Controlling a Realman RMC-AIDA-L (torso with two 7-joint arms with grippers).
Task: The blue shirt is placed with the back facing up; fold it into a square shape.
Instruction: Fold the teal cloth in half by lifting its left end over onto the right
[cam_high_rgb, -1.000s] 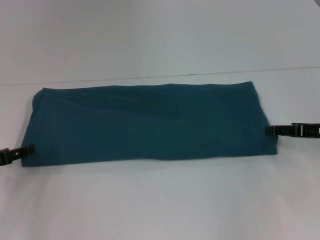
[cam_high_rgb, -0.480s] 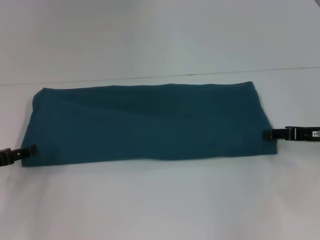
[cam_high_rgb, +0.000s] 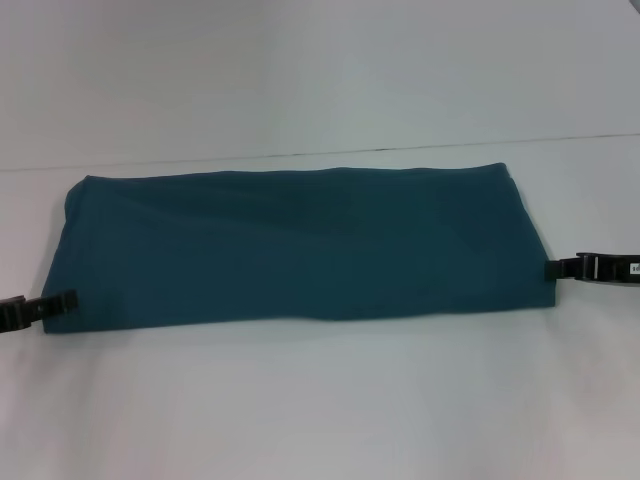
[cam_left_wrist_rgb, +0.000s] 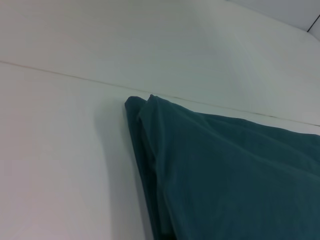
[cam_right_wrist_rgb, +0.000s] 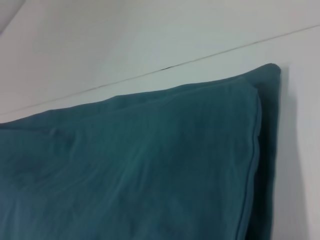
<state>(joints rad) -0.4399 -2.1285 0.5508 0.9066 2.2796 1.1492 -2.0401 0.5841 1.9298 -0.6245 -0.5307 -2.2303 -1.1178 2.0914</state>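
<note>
Head view, item one: my left fingers (cam_high_rgb: 68, 299), at the left edge of the frame below centre, a dark pair reaching in from off-picture, tips just beside the lower left corner of the cloth; whether they touch it, and whether they are parted or closed, I cannot tell. Item two: my right fingers (cam_high_rgb: 553, 270), at the right edge of the frame at mid-height, tips at the right-hand end of the cloth near its lower corner; spread or clenched, I cannot tell, nor whether cloth lies between them.

Item three: the blue shirt (cam_high_rgb: 300, 245), dark teal, folded into one long flat band across the middle of the frame, its long sides running left to right, plain surface up, a few soft creases, the near edge slightly wavy. Left wrist view: the band's end (cam_left_wrist_rgb: 220, 170) fills the lower right of the frame, showing stacked layers at the fold. Right wrist view: the other end (cam_right_wrist_rgb: 150, 165) fills the lower part of the frame, a stitched hem running down near the right side.

Item four: the white worktop (cam_high_rgb: 320, 400), under the shirt on all sides, with a thin seam line crossing the frame behind the cloth.
</note>
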